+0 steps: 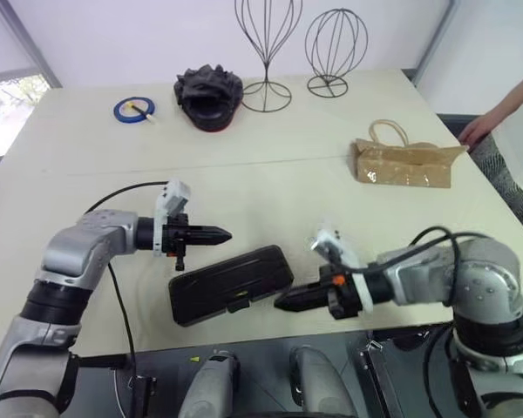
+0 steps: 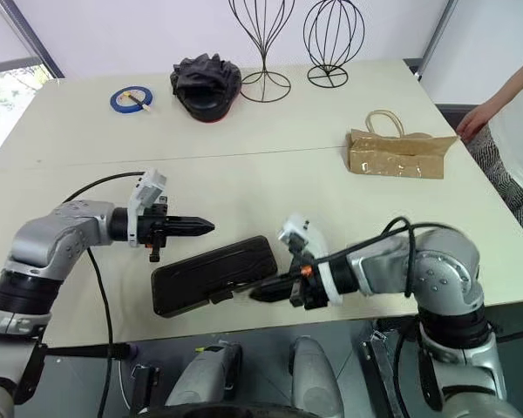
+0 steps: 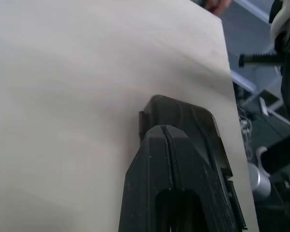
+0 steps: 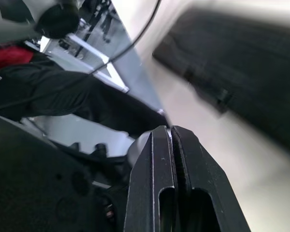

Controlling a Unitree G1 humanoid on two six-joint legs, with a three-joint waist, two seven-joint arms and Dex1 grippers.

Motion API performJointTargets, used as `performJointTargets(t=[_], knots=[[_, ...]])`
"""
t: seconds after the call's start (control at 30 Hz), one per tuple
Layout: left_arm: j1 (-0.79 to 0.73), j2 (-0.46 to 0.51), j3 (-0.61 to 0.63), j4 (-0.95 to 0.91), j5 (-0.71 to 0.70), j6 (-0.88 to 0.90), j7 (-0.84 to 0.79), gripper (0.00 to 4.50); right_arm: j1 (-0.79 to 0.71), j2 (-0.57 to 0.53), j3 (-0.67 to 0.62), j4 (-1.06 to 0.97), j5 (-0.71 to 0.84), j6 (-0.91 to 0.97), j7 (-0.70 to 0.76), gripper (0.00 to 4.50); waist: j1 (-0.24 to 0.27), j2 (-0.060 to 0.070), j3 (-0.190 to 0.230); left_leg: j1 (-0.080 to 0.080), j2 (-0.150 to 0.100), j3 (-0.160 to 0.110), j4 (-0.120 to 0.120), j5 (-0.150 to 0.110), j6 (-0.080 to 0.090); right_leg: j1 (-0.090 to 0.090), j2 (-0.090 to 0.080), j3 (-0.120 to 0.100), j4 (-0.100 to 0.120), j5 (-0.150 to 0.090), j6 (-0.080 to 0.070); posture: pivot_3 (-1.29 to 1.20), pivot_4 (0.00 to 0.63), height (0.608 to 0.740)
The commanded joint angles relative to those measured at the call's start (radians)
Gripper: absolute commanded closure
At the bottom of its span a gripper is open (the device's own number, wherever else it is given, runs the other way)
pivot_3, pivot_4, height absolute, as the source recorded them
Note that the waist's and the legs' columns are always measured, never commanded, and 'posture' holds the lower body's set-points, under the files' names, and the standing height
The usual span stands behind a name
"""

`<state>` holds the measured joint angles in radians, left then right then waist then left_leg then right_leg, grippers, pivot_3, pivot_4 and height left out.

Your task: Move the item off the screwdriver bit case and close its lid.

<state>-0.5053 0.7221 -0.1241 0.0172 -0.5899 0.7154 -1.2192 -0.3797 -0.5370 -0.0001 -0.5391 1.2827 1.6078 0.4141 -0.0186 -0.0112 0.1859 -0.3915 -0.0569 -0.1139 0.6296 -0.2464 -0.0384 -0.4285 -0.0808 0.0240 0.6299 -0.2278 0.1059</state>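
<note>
The item, a crumpled brown paper bag (image 1: 405,163) with twine handles, lies on the table to the right, well away from the screwdriver bit case (image 1: 231,284). The case is a flat dark rectangle near the table's front edge. Its lid (image 2: 211,268) lies flat down on it, and a small latch tab shows on the near side. My left gripper (image 1: 223,234) is shut and empty, hovering just past the case's far left corner and pointing right. My right gripper (image 1: 284,303) is shut and empty, its tip close to the case's near right corner.
At the back stand a black crinkled bowl-like object (image 1: 209,94), a blue tape roll (image 1: 133,110) and two wire stands (image 1: 268,52) (image 1: 335,48). A person's hand (image 1: 478,131) rests at the table's right edge. The front edge runs just below the case.
</note>
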Motion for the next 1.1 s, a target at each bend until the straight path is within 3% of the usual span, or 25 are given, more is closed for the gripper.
performJointTargets(t=[0.03, 0.23, 0.33, 0.43, 0.77, 1.1], knots=[[0.005, 0.006, -0.015, -0.029, 0.021, -0.018, -0.026, 4.5, 0.041, 0.051, 0.038, 0.028, 0.18, -0.019, -0.229, 4.38, -0.001, 0.0, 0.0, 0.0, 0.0, 0.0, 0.0, 0.0, 0.0, 0.0, 0.0, 0.0, 0.0, 0.0, 0.0, 0.0, 0.15, 0.74], [0.033, 0.022, -0.009, -0.05, 0.042, -0.024, -0.026, 4.5, 0.108, 0.014, 0.262, 0.103, 0.545, -0.311, -0.715, 4.38, 0.0, 0.0, 0.0, 0.0, 0.0, -0.001, 0.001, 0.0, 0.0, 0.0, 0.0, 0.001, 0.0, 0.0, 0.0, 0.0, 0.15, 0.74], [0.037, 0.015, 0.002, -0.049, 0.055, -0.035, -0.006, 4.5, 0.118, 0.013, 0.346, 0.126, 0.651, -0.462, -0.914, 4.38, 0.0, 0.0, 0.0, 0.0, 0.0, -0.001, 0.001, 0.0, 0.0, 0.0, 0.0, 0.001, 0.0, 0.0, 0.0, 0.0, 0.15, 0.74], [0.044, 0.006, 0.012, -0.04, 0.072, -0.052, 0.022, 4.5, 0.132, 0.028, 0.391, 0.128, 0.688, -0.563, -1.023, 4.38, 0.0, 0.0, 0.0, 0.0, 0.0, -0.001, 0.001, 0.0, 0.0, 0.0, 0.0, 0.001, 0.0, 0.0, 0.0, 0.0, 0.15, 0.74], [0.073, -0.021, -0.007, 0.03, 0.158, -0.146, 0.053, 4.5, 0.17, 0.071, 0.426, 0.122, 0.69, -0.694, -1.151, 4.38, 0.001, 0.0, 0.0, 0.0, 0.0, -0.001, 0.001, 0.0, 0.0, 0.0, 0.001, 0.001, 0.0, 0.0, 0.0, 0.0, 0.15, 0.74], [0.036, -0.121, -0.09, 0.222, 0.283, -0.284, 0.029, 4.5, 0.156, 0.119, 0.428, 0.145, 0.69, -0.768, -1.226, 4.38, 0.006, -0.001, -0.001, 0.0, 0.0, -0.001, 0.001, 0.0, 0.0, 0.001, 0.001, 0.001, 0.0, 0.0, 0.0, 0.0, 0.15, 0.74]])
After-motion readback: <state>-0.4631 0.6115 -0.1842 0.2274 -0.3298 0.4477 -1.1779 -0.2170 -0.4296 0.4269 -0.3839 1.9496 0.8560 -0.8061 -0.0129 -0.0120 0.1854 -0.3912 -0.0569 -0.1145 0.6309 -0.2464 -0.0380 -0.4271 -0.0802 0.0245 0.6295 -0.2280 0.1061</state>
